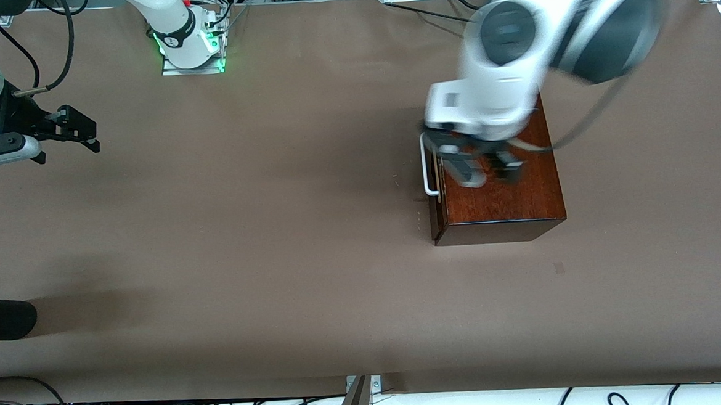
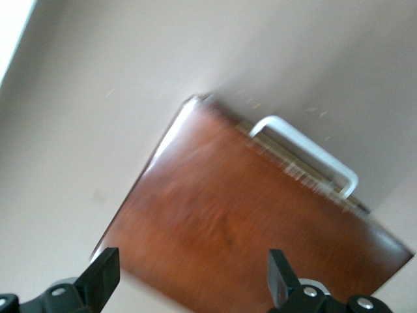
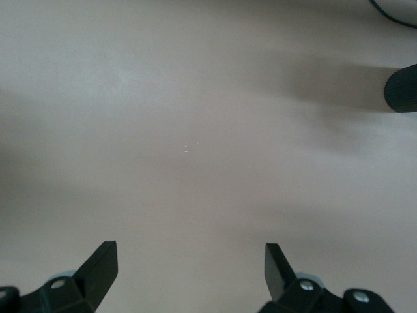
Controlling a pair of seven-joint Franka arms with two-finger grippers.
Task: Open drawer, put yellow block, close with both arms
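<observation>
The left gripper (image 1: 485, 168) is hanging over the top of the dark-brown wooden box (image 1: 508, 188), its fingers (image 2: 104, 270) spread wide with nothing between them. The box is sitting toward the left arm's end of the table (image 1: 275, 231), and its drawer (image 1: 436, 189) is looking all but pushed in, the white handle (image 1: 427, 165) sticking out toward the right arm's end. The right gripper (image 1: 79, 131) is waiting over bare table at that end, fingers (image 3: 101, 264) likewise apart and empty. The yellow block is showing nowhere.
</observation>
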